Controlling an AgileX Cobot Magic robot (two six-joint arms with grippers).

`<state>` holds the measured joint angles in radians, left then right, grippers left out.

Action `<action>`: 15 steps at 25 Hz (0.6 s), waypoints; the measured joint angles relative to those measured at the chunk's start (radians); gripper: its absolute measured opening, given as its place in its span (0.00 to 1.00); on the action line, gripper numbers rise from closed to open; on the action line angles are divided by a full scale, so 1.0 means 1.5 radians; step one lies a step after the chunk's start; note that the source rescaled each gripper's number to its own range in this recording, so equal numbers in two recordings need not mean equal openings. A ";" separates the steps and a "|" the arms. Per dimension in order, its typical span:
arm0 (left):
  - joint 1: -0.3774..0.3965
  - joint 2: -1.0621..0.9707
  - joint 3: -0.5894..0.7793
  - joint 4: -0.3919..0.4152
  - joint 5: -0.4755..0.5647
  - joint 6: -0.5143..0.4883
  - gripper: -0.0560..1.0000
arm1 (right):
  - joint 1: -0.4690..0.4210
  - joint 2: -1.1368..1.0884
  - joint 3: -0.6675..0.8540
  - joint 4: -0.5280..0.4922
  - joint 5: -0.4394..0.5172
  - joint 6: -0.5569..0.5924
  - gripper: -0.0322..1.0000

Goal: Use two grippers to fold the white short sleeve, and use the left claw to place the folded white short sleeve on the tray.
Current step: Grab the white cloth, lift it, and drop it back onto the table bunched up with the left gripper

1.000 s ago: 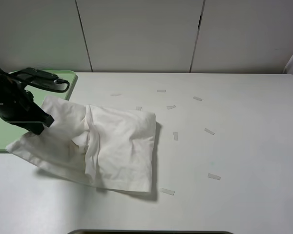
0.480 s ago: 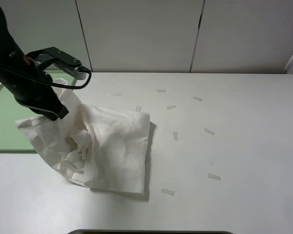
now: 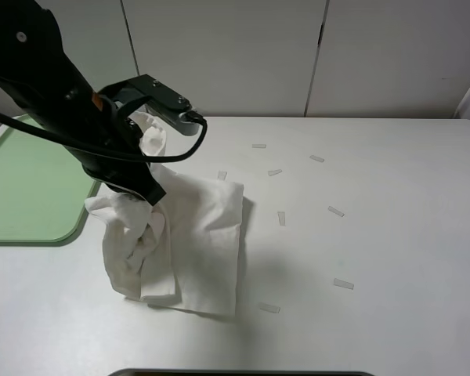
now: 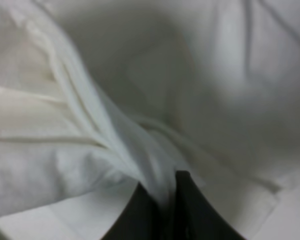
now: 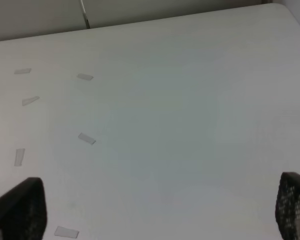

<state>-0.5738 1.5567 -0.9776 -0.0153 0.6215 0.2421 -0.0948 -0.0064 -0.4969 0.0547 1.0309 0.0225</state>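
The left gripper (image 3: 150,196) has its jaws pinched together on a bunched fold of the white shirt (image 3: 204,235). In the left wrist view the cloth (image 4: 90,125) is squeezed between the two black fingers (image 4: 140,215). The gathered upper part hangs from this grip, while the shirt's lower end rests crumpled on the table (image 3: 376,235), just beside the near right corner of the green tray (image 3: 31,188) and not on it. The right gripper (image 5: 155,215) has its jaws spread wide over the bare table and holds nothing. Small pale strips (image 3: 344,283) lie scattered on the table.
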 joint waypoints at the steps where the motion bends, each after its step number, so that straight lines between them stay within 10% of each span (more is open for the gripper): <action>1: -0.005 0.002 -0.001 -0.006 -0.004 0.000 0.06 | 0.000 0.000 0.000 0.000 0.000 0.000 1.00; 15: -0.083 0.119 -0.001 -0.115 -0.133 0.000 0.06 | 0.000 0.000 0.000 0.000 0.000 0.000 1.00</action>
<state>-0.6990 1.7345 -0.9794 -0.1871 0.4216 0.2421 -0.0948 -0.0064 -0.4969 0.0547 1.0309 0.0225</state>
